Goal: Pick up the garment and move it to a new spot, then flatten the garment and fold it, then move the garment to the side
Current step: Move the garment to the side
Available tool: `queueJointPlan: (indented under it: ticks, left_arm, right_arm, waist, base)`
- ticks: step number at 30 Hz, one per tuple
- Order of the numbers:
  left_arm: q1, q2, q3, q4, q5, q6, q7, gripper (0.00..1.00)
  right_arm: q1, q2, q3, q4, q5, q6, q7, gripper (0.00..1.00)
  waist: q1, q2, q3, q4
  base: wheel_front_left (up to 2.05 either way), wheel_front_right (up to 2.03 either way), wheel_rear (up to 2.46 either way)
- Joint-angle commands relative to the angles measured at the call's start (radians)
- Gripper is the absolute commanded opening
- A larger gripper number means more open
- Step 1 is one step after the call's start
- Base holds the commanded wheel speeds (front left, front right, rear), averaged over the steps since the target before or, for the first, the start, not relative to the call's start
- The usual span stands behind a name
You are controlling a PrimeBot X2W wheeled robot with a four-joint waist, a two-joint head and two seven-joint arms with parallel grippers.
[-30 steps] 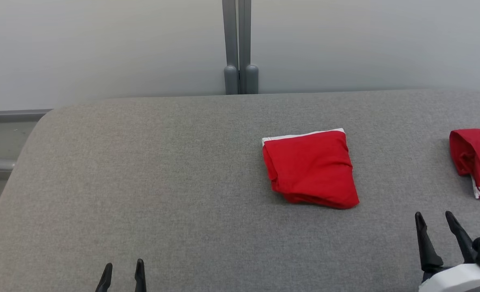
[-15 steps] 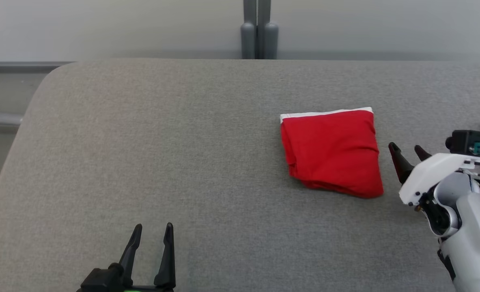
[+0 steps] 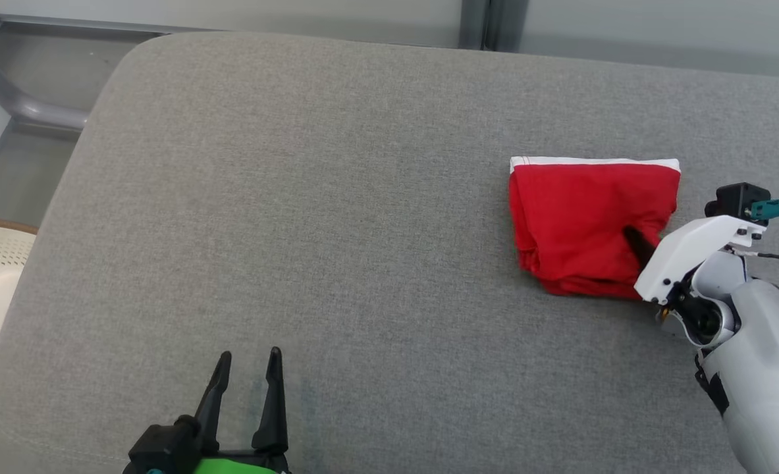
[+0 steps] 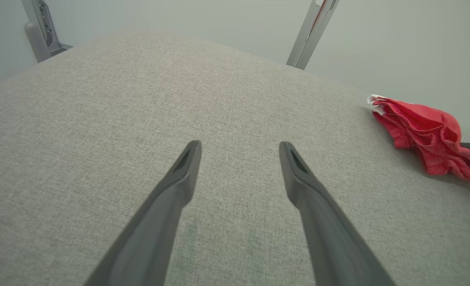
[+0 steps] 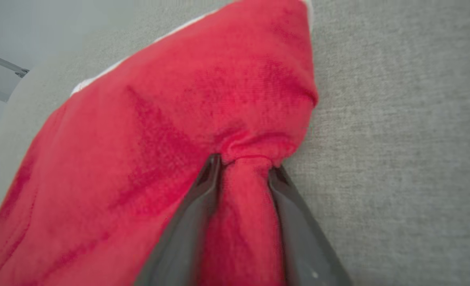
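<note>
Right gripper [image 3: 635, 242], formerly beside the folded red garment [image 3: 580, 217], is now pinching its edge; I am keeping left gripper [image 3: 247, 372] spread, idle; side-move likely beginning

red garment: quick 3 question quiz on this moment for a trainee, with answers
1. True or false: the right jaws are closed on a bunch of the red garment.
2. Pick one. The left jaws are: A) gripping the garment; B) open above the bare grey cushion; C) shut on a white towel.
3. Fill in: in the head view, the white band runs along the garment's ___ edge (top or bottom).

Key: 1 true, cloth is pinched between them in the right wrist view. 2 B. 3 top.
</note>
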Motion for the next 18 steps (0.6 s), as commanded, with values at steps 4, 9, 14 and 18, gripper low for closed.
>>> queueJointPlan:
  ticks: [4,9,14,18]
  left_arm:
    - [-0.019,0.003,0.031,-0.006,-0.046,0.014,0.0,1.0]
    - [-0.079,0.003,0.052,0.002,-0.043,-0.005,0.0,1.0]
    - [-0.155,0.003,0.073,0.015,-0.067,-0.017,0.0,1.0]
    - [-0.166,0.003,0.091,0.027,-0.054,-0.022,0.0,1.0]
  right_arm:
    - [0.004,-0.132,0.032,-0.098,0.028,-0.001,0.018,0.0]
    - [-0.023,-0.344,-0.001,-0.23,0.058,0.0,0.122,0.0]
    - [-0.046,-0.5,-0.098,-0.244,0.077,0.0,0.242,0.0]
    - [-0.056,-0.559,-0.156,-0.213,0.059,0.0,0.292,0.0]
  waist:
    - [0.0,0.0,0.029,-0.113]
    - [0.0,0.0,0.099,-0.19]
    - [0.0,0.0,0.169,-0.2]
    - [0.0,0.0,0.197,-0.198]
  base:
    - [0.0,0.0,0.0]
    - [0.0,0.0,0.0]
    - [0.0,0.0,0.0]
    - [0.0,0.0,0.0]
